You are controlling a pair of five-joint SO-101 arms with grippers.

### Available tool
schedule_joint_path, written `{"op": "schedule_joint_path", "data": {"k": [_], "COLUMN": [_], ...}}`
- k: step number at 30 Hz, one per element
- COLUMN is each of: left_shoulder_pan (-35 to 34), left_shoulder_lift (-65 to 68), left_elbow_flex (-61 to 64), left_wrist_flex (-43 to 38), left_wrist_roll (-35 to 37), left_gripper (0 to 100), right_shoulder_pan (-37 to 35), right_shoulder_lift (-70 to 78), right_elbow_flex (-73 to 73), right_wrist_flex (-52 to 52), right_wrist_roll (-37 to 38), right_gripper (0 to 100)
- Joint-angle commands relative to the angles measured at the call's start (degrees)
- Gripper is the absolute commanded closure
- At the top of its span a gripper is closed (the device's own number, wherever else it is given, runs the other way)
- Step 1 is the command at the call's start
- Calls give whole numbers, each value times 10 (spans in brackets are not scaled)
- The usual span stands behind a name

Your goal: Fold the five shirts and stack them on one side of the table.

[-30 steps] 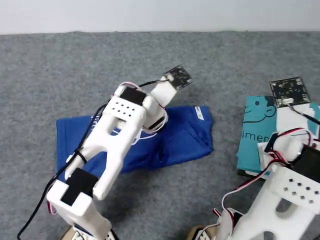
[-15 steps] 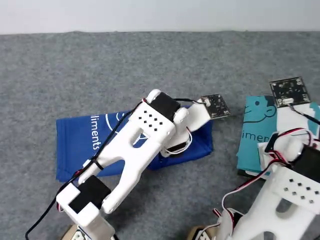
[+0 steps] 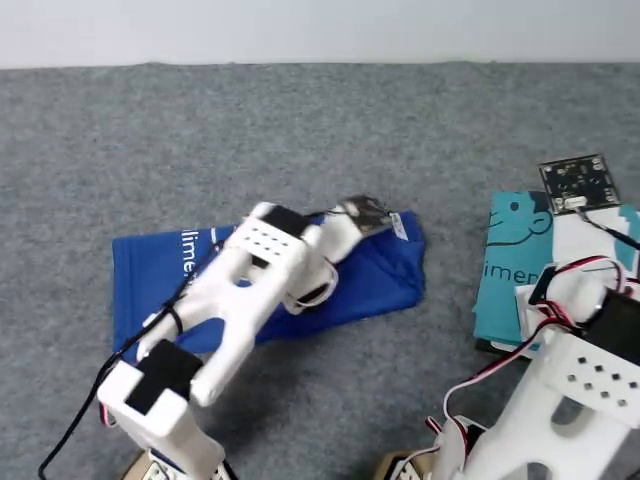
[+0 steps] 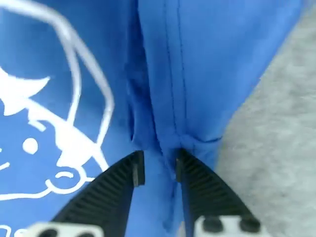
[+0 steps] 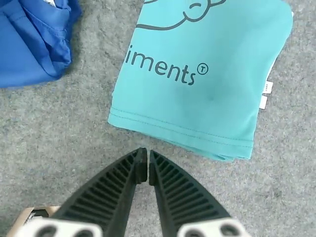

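blue cotton shirt (image 3: pixel 375 275), white cartoon print, lies mid grey carpeted worktop (image 3: pixel 300 130); its lettering is half hidden under the left arm. left end effector (image 4: pixel 158 165) part open at a seam fold of it. folded teal shirt (image 5: pixel 207 64), dark lettering, white side tags (image 5: pixel 265 95), lies by the right arm, cut off in the high view. right end effector (image 5: pixel 148 165) closed, empty, just beside the teal hem. white wall (image 3: pixel 300 30) behind.
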Motion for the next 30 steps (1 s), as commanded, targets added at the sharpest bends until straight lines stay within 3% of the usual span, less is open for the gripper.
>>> {"op": "schedule_joint_path", "data": {"k": [1, 9, 15, 19, 25, 30], "left_shoulder_pan": [-24, -31, 18, 20, 3, -14], "left_shoulder_lift": [-3, -3, 1, -1, -2, -2], "left_elbow_flex": [22, 37, 78, 76, 58, 53], "left_wrist_flex": [-33, -44, -45, -44, -46, -59], "left_wrist_roll": [-31, -33, -33, -33, 10, 43], "left_gripper": [888, 888, 888, 889, 891, 892], "right_shoulder_pan": [7, 7, 7, -10, -133, -207], "right_shoulder_lift": [-15, -15, -15, -11, 15, 80], "right_elbow_flex": [-3, -3, -3, -4, 16, 66], "right_wrist_flex": [23, 24, 24, 23, 15, -73], "right_wrist_roll": [-4, -5, -8, -70, -184, -316], "right_gripper": [981, 980, 980, 983, 980, 980]}}
